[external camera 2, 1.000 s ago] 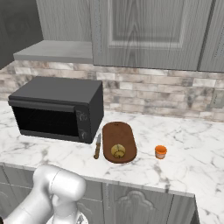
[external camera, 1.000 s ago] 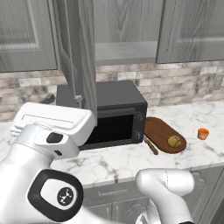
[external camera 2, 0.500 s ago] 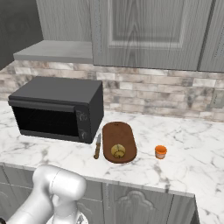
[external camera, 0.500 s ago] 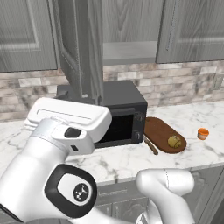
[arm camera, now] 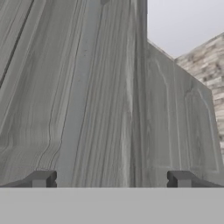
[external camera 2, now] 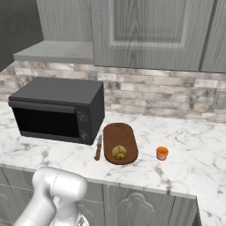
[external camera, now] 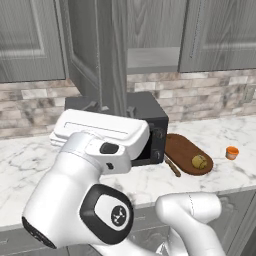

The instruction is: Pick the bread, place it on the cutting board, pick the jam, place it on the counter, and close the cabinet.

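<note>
2 fingers [arm camera: 43, 178] spread wide, facing the open cabinet [arm camera: 105, 96] door.

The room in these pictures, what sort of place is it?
A kitchen, computer-rendered by the look of it. A black microwave sits on a white marble worktop, grey wood-grain wall cabinets hang above, and a dark oval wooden cutting board lies beside it.

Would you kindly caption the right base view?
Bread on cutting board, jam on counter, beside microwave.
</note>
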Controlling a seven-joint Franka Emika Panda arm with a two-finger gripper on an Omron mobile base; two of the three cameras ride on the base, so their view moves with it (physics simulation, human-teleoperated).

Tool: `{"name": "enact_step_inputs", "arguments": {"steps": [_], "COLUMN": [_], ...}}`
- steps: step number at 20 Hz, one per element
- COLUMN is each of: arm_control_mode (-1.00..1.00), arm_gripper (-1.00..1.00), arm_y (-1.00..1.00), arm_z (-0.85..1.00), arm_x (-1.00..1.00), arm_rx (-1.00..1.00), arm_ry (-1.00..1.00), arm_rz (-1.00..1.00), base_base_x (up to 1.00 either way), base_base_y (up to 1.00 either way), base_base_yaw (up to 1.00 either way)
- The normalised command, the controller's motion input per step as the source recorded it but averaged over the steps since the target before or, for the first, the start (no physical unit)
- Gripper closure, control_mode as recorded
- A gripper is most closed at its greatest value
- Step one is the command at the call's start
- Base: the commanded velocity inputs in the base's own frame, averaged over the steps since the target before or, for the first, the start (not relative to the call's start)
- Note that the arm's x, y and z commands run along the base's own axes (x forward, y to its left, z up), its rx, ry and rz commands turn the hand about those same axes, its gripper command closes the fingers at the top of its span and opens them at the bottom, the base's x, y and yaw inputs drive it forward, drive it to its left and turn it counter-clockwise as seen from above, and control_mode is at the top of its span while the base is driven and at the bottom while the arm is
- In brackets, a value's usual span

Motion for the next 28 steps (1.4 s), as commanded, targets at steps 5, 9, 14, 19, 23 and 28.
{"name": "enact_step_inputs", "arguments": {"steps": [5,9,14,19,23,28], "arm_control_mode": [-1.0,-1.0,-1.0,-1.0,-1.0,-1.0], "arm_gripper": [-1.0,-1.0,-1.0,-1.0,-1.0,-1.0], "arm_y": [-0.06,-0.01,0.0,0.04,0.17,0.08], "arm_z": [0.0,0.0,0.0,0.0,0.0,0.0], "arm_x": [0.0,0.0,-0.13,-0.43,-0.23,0.09], "arm_rx": [0.0,0.0,0.0,0.0,0.0,0.0], "arm_ry": [0.0,-0.01,-0.05,-0.1,-0.07,-0.01], "arm_rz": [0.0,0.0,0.0,0.0,0.0,-0.01], "base_base_x": [0.0,0.0,0.0,0.0,0.0,0.0], "base_base_y": [0.0,0.0,0.0,0.0,0.0,0.0], "base_base_yaw": [0.0,0.0,0.0,0.0,0.0,0.0]}}
